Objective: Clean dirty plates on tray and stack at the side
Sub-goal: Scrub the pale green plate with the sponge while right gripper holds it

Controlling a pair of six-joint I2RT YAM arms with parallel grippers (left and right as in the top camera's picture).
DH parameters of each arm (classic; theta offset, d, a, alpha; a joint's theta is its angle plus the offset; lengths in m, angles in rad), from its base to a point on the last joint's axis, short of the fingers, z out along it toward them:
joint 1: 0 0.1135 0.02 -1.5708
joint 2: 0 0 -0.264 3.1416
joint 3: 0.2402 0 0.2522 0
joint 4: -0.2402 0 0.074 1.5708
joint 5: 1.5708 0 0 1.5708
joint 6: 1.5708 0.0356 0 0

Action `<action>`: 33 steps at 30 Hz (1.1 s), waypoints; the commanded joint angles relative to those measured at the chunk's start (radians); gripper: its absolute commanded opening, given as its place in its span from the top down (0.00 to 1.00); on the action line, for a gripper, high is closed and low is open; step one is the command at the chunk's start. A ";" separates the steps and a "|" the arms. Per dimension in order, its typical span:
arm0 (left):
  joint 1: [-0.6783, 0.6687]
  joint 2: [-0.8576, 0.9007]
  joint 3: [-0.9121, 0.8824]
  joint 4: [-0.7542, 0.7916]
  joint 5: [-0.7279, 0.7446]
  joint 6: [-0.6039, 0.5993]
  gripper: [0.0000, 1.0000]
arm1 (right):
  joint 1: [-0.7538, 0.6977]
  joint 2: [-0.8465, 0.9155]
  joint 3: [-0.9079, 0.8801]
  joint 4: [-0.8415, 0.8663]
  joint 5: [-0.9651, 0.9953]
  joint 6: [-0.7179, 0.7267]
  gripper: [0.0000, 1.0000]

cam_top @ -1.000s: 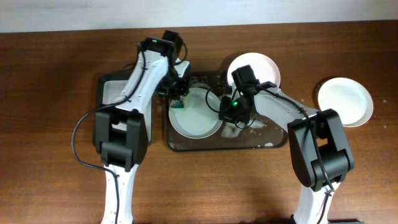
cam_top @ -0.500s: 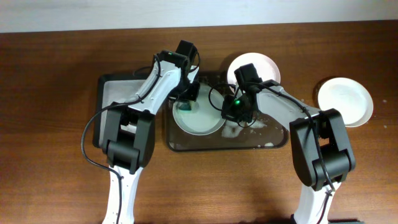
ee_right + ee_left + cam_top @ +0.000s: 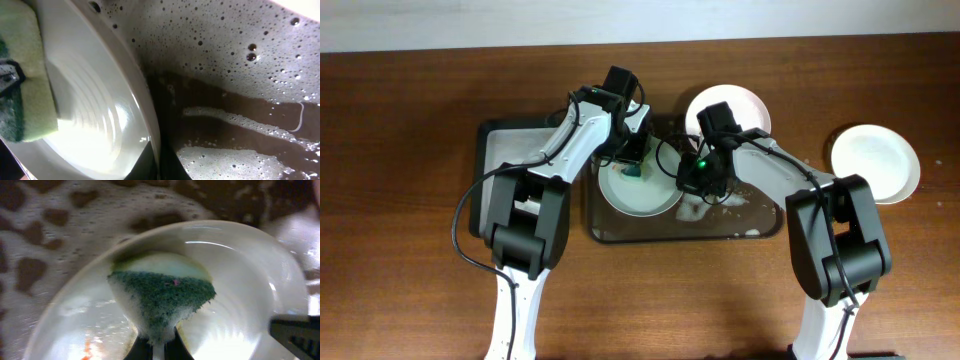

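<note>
One white plate (image 3: 642, 195) lies in the foamy dark grey tray (image 3: 720, 228). My left gripper (image 3: 635, 166) is shut on a green-and-yellow sponge (image 3: 162, 297), which presses on the plate's (image 3: 250, 280) inner face. An orange smear (image 3: 89, 352) shows near the plate's left edge. My right gripper (image 3: 683, 184) is shut on the plate's rim (image 3: 150, 125), one finger on each side. A second plate (image 3: 730, 104) sits at the tray's back edge. A third plate (image 3: 876, 163) rests on the table to the right.
A smaller black tray (image 3: 500, 150) with foam lies left of the grey tray, under my left arm. Soapy water and bubbles (image 3: 250, 75) cover the grey tray's floor. Bare wooden table lies in front and at both sides.
My left gripper has carried the sponge rightward from the plate's left rim onto its upper middle. The right gripper keeps its hold on the rim, almost still.
</note>
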 commanded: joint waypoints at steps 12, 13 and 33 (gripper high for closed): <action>0.017 -0.006 -0.011 -0.222 -0.195 -0.101 0.99 | -0.003 0.026 0.008 -0.003 0.036 -0.010 0.96; 0.017 -0.006 -0.011 -0.235 -0.113 -0.040 0.99 | -0.003 0.026 0.008 -0.003 0.036 -0.010 0.96; 0.017 -0.006 -0.011 -0.139 -0.270 -0.111 0.99 | -0.003 0.026 0.008 -0.002 0.036 -0.011 0.96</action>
